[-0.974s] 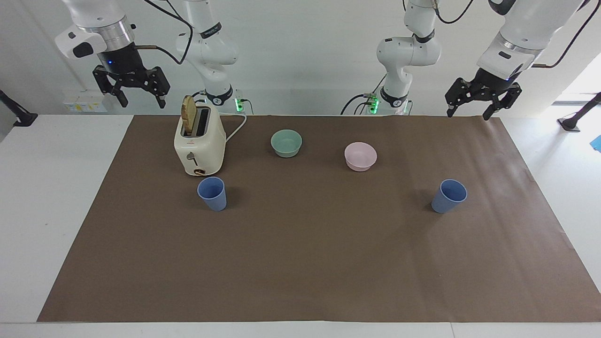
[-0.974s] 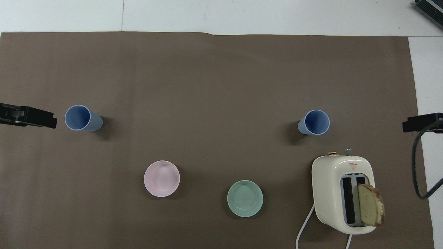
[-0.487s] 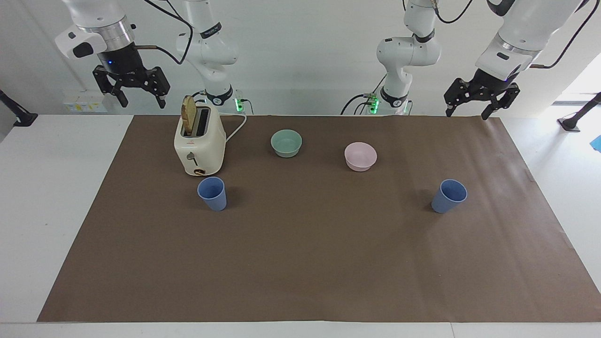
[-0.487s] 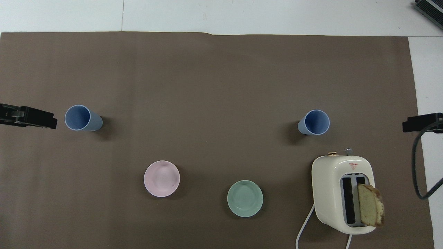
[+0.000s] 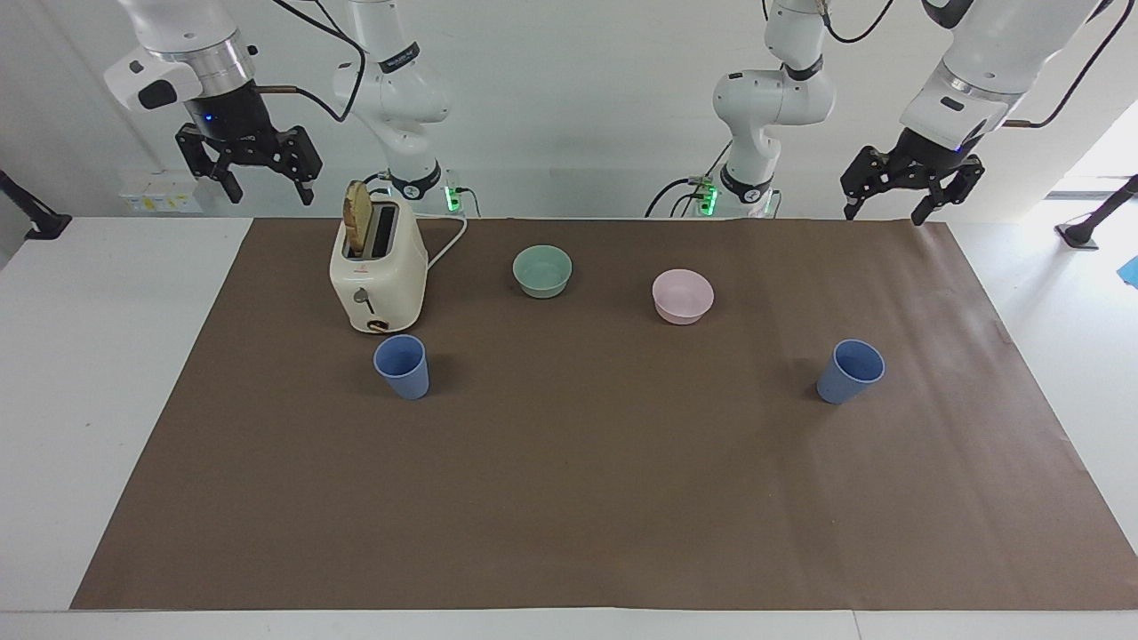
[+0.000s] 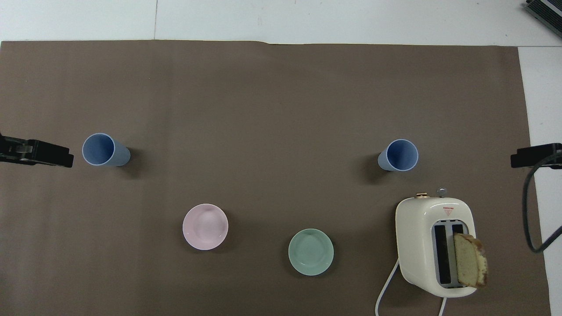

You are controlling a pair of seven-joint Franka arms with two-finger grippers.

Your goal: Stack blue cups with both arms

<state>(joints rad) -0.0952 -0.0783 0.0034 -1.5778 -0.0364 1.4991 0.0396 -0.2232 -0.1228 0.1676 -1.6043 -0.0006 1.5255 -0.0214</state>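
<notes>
The right end effector (image 5: 264, 173), fingers spread and empty, hangs above the bench's edge near the cream toaster (image 5: 378, 271). It should descend squarely over the matte blue plastic cup (image 5: 402, 366) by the toaster. The left end effector (image 5: 898, 188), also spread and empty, should take the second blue cup (image 5: 850, 372) at its own end.

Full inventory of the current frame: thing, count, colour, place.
blue cups: 2, periwinkle blue, upright on the mat, one beside the toaster, farther from the robots than it; one toward the left arm's end
toaster: 1, cream, toward the right arm's end
bread slice: 1, tan, standing in a toaster slot
green bowl: 1, mint, mid-table, nearer the robots than the cups
pink bowl: 1, pale pink, beside the green bowl
mat: 1, brown, covering the white table
left gripper: open, raised, holding nothing
right gripper: open, raised, holding nothing
</notes>
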